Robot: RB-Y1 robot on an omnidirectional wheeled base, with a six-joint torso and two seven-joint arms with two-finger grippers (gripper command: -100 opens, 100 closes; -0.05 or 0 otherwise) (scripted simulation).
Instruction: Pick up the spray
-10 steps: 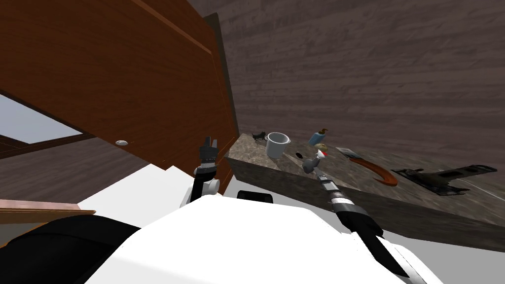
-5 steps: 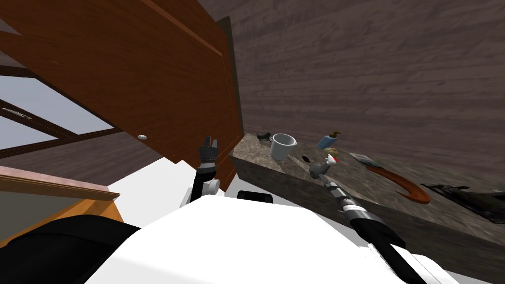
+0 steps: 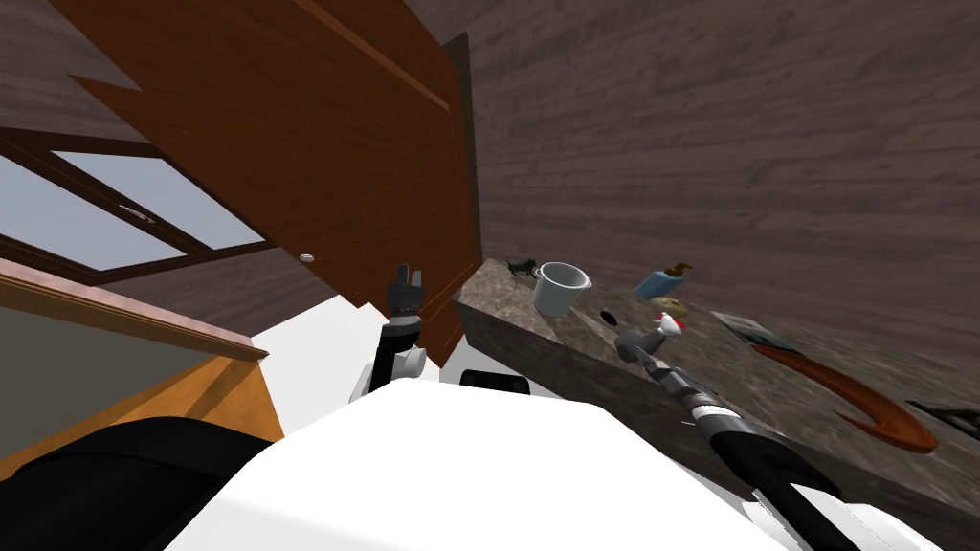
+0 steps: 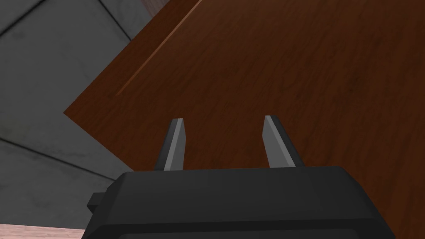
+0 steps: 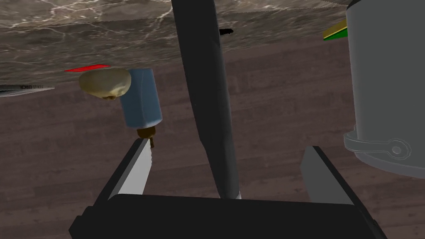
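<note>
Spray (image 5: pixel 203 103): slim, smooth, dark grey, tapered, standing between the right gripper's (image 5: pixel 227 146) spread fingers. Left gripper (image 4: pixel 222 120) likewise spread.

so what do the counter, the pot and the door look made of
Counter: stone-like, dark brown-grey with pale veins, matt. Pot: plain light grey, smooth, maybe metal or enamel; unclear. Door: reddish-brown wood, grain streaks, slight sheen.

Faint pale lettering is seen along the edge of a thin flat thing (image 5: pixel 20 89) lying on the counter (image 5: pixel 124 20), not far from the blue bottle (image 5: pixel 141 99), but it is too small to be made out. No other label, brand, number or sign can be read.
</note>
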